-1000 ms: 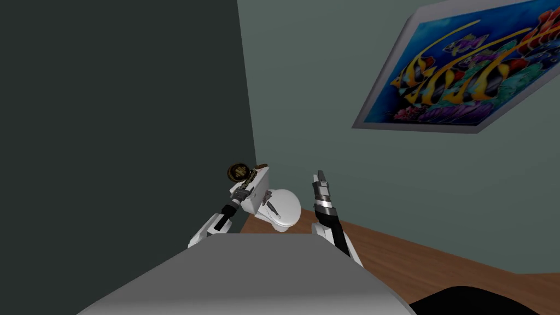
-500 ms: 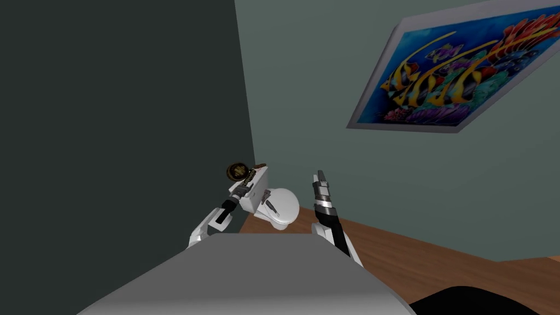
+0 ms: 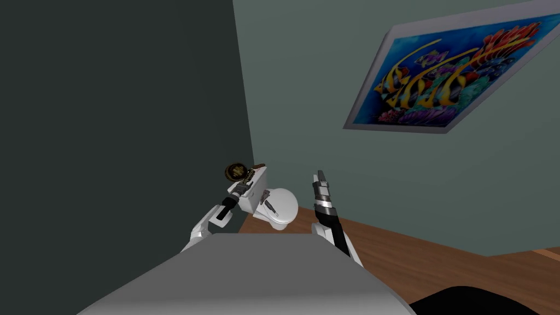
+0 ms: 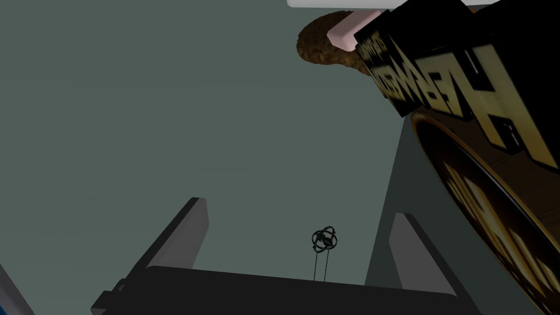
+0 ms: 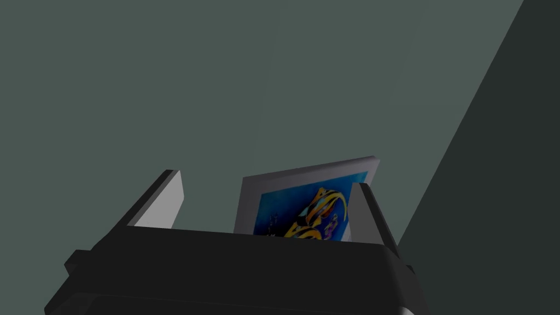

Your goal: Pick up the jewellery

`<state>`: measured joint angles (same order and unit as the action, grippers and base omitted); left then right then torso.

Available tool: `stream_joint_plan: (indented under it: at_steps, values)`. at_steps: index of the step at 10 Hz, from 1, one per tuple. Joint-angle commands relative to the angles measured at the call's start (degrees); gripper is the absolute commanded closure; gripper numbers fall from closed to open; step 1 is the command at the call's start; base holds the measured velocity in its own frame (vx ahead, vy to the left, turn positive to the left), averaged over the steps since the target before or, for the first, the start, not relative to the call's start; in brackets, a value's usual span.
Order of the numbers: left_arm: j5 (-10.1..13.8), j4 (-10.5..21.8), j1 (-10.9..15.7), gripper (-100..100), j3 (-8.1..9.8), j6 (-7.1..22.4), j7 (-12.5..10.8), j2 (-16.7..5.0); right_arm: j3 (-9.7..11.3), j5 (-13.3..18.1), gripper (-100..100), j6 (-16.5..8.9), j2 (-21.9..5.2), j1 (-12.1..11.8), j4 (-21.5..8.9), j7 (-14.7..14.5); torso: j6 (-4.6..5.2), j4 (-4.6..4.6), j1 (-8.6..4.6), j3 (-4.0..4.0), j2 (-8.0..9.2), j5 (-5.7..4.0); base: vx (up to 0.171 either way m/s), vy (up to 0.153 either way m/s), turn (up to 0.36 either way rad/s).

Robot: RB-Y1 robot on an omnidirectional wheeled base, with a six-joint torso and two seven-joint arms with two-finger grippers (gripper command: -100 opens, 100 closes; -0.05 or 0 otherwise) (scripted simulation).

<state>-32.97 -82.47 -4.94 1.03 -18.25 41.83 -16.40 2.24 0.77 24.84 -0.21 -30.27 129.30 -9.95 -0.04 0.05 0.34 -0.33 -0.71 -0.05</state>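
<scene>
Dark jewellery (image 4: 325,240) hangs between the left tool's (image 4: 301,208) spread fingers, touching neither, beside the black tin (image 4: 481,136) at the toilet tank's (image 3: 254,199) corner. Only my body and left arm have moved slightly, so closing is still to come. Meanwhile the right tool (image 5: 268,179) idles open.

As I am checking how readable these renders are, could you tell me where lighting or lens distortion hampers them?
Head view: the wide lens slants the fish picture; the left-hand wall is much darker. Left wrist view: dim; the pendant between the open fingers of the left gripper is a dark outline on grey; the black-and-gold tin looms huge.
</scene>
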Motion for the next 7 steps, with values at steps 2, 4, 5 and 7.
stream_joint_plan:
  at_steps: [2,4,5,7]
  values:
    - [0.0,0.01,-0.01,100,0.0,-0.02,0.01,0.01,0.0,0.0,0,0.0,0.0,0.0,0.0,0.0,0.0,0.01,0.06,0.03,0.04,0.01,0.001,0.001,0.006]
    - [-0.07,-0.03,0.02,100,0.06,-0.01,0.16,-0.07,0.0,0.0,0,0.0,0.0,0.0,0.0,0.0,0.04,-0.02,0.13,0.0,0.03,0.1,0.0,0.0,0.0]
    - [-0.05,0.0,-0.01,100,0.04,0.01,0.12,-0.04,0.0,0.0,0,0.0,0.0,0.0,0.0,0.0,0.04,0.0,0.15,0.02,0.04,0.08,0.0,0.0,0.0]
    - [-0.04,0.01,-0.02,100,0.04,0.03,0.09,-0.03,0.0,0.0,0,0.0,0.0,0.0,0.0,0.0,0.04,0.01,0.14,0.03,0.05,0.07,0.0,0.0,0.0]
